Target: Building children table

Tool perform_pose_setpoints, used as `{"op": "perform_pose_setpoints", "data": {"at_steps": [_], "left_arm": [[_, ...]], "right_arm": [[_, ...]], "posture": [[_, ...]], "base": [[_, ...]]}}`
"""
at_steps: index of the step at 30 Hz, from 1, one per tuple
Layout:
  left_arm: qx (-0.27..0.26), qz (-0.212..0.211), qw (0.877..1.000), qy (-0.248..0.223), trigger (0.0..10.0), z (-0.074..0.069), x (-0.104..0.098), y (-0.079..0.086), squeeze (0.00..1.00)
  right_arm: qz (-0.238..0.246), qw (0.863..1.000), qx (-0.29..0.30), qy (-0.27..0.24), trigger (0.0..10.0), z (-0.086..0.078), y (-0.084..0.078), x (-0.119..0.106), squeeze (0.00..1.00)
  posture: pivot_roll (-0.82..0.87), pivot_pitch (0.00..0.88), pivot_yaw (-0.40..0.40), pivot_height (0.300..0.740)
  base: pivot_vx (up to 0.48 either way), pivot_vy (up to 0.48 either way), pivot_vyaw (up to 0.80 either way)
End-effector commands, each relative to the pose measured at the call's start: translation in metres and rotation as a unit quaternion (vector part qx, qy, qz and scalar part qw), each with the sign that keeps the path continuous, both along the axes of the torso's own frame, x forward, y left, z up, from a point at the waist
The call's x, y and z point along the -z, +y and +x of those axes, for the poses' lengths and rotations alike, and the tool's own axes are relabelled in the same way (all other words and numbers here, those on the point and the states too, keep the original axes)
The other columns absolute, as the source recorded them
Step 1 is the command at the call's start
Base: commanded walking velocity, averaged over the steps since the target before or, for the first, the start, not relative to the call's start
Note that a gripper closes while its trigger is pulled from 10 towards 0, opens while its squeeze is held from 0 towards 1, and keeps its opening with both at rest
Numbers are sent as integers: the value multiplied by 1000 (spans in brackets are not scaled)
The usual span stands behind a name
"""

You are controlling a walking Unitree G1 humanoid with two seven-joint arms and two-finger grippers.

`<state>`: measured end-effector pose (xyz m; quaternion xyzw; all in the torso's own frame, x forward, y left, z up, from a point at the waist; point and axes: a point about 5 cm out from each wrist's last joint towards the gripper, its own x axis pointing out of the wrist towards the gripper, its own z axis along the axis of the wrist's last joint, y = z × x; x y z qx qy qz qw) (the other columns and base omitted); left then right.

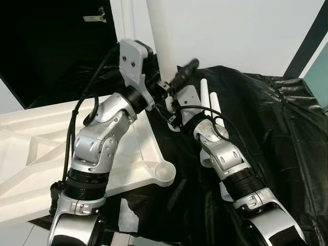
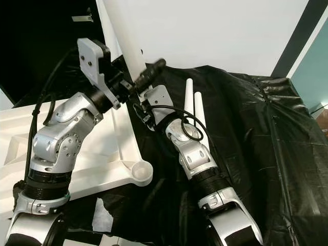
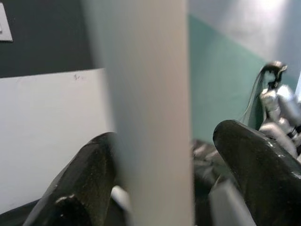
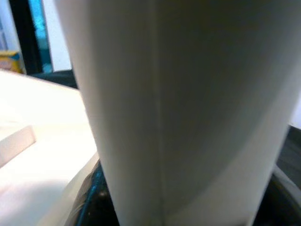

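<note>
I'm clamping only my right hand (image 1: 174, 87) on the upright table leg (image 1: 163, 41), my left hand open around it, steadying the leg w/ 1 grip over the tabletop's (image 1: 31, 148) corner socket.

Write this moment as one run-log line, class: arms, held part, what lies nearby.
left gripper: around upright white table leg | right gripper: at same leg | tabletop: upside down, corner socket empty | two spare legs: on black sheet
</note>
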<state>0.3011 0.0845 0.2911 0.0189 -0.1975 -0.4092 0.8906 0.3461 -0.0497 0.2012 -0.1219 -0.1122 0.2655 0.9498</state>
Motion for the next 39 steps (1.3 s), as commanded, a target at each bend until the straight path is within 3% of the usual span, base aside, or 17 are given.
{"op": "perform_pose_setpoints", "data": {"at_steps": [1,5,8,11,12,17,27,29,33,34,37,38,39], "left_arm": [[27,25,999,-13,10000,-5,2,-1,0],[-8,56,998,-20,10000,-5,14,16,0],[-15,61,998,-18,10000,-5,17,20,0],[-40,79,996,-1,10000,-4,30,33,0],[-54,89,994,17,10000,-5,43,43,0],[-60,88,993,45,10000,-8,60,47,0],[-53,84,990,101,10000,-18,92,42,0],[-19,95,986,138,10000,-33,111,31,0],[-9,95,985,145,10000,-37,114,30,0],[11,97,983,158,10000,-45,117,29,0],[11,97,983,158,10000,-45,117,29,0],[37,104,978,177,10000,-56,121,30,0],[37,104,978,177,10000,-56,121,30,0]], "right_arm": [[18,1000,13,7,10000,1,-5,0,0],[48,998,30,29,10000,0,-11,7,0],[53,998,33,32,10000,0,-12,8,0],[65,996,36,39,10000,-2,-15,12,0],[75,996,28,35,10000,-6,-16,13,0],[65,998,-1,24,10000,-14,-13,16,0],[61,996,-59,13,10000,-30,-6,19,0],[76,993,-85,18,10000,-36,-2,19,0],[80,993,-91,20,10000,-37,-1,19,0],[82,991,-101,20,10000,-40,0,18,0],[82,991,-101,20,10000,-40,0,18,0],[84,990,-113,21,10000,-42,2,18,0],[84,990,-113,21,10000,-42,2,18,0]], "posture": [[76,0,-43,740],[77,0,-44,740],[77,0,-45,740],[78,0,-44,740],[80,0,-44,740],[87,0,-48,740],[92,0,-52,740],[90,0,-50,740],[90,0,-49,740],[90,0,-50,740],[90,0,-50,740],[89,0,-51,740],[89,0,-51,740]], "base": [[0,0,0],[0,0,0],[0,0,0],[0,0,0],[0,0,0],[0,0,0],[0,0,0],[0,0,0],[0,0,0],[0,0,0],[0,0,0],[0,0,0],[0,0,0]]}}
